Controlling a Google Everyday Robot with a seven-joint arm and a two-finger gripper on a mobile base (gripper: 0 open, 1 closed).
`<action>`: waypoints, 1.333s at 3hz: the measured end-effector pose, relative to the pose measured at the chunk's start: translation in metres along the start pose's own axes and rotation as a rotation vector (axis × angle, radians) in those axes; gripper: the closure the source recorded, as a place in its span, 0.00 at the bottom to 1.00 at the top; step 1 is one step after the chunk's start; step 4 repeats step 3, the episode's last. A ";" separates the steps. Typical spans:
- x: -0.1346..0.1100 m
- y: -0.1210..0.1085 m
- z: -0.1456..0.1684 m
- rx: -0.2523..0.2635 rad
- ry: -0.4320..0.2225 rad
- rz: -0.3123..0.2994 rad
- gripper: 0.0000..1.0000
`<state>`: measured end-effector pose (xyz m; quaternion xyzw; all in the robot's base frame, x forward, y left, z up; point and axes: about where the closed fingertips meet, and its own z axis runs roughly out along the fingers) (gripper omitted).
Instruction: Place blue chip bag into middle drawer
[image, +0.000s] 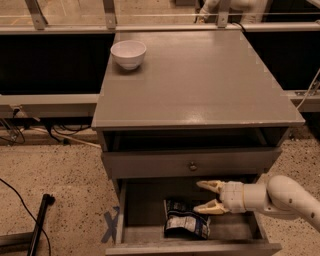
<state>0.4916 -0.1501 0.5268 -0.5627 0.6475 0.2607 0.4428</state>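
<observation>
While the bag (186, 225) lies flat on the floor of the open drawer (121, 216), toward its front, the gripper (201, 197) hangs inside the drawer just above the bag and to its right, jaws spread apart and holding nothing. The lower jaw sits close over the bag's upper right corner; whether it touches the foil cannot be told.

The bag looks delivered, so the step in hand is most likely getting the arm out cleanly. That calls for keeping the jaws apart and lifting a touch before drawing back, so the lower one does not snag the crumpled foil and drag it along. Headroom is tight: the upper front (192, 164) with its knob hangs directly above the gripper, and the drawer's right wall lies along the way out. The bowl (128, 52) on the tabletop (200, 85) stands well clear of the work.
</observation>
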 end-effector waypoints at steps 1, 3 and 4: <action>-0.006 0.000 -0.006 -0.013 -0.013 -0.018 0.00; -0.029 -0.002 -0.091 0.101 -0.056 -0.101 0.00; -0.029 -0.002 -0.091 0.101 -0.056 -0.101 0.00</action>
